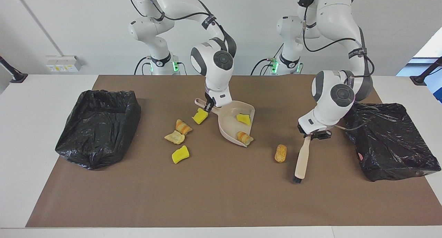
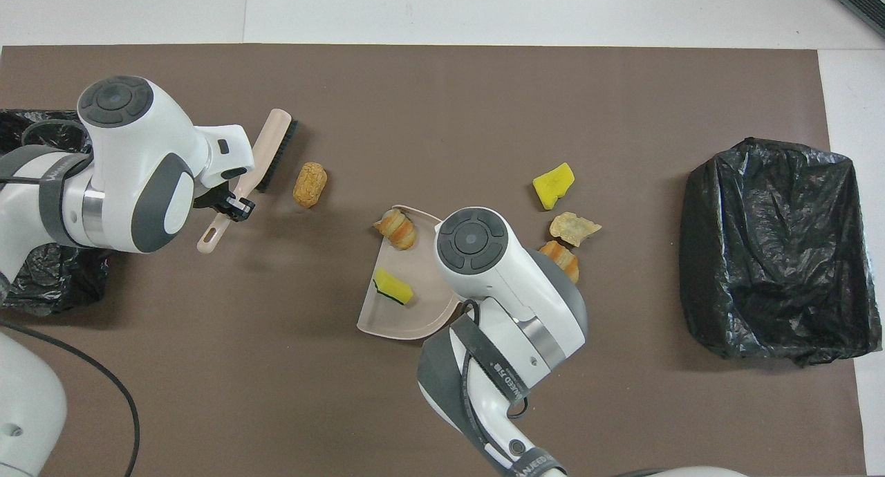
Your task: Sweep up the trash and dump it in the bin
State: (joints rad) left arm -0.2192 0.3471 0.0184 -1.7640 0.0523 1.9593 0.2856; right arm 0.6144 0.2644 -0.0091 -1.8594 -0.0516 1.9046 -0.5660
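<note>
Left gripper (image 1: pixel 312 135), clamped on brush (image 1: pixel 301 161) handle: bread chunk (image 1: pixel 280 153) lies just beside bristles, toward dustpan (image 1: pixel 230 127), long axis parallel to brush.

Robot lab (bare walls): two arms (image 1: pixel 214 62), table (image 1: pixel 41 89).

We see crinkled glossy black plastic bin bags (image 1: pixel 98 127), a smooth matt beige plastic dustpan (image 1: pixel 228 127), a matt brown paper-like mat (image 1: pixel 221 196), porous yellow sponge pieces (image 1: pixel 180 154).
</note>
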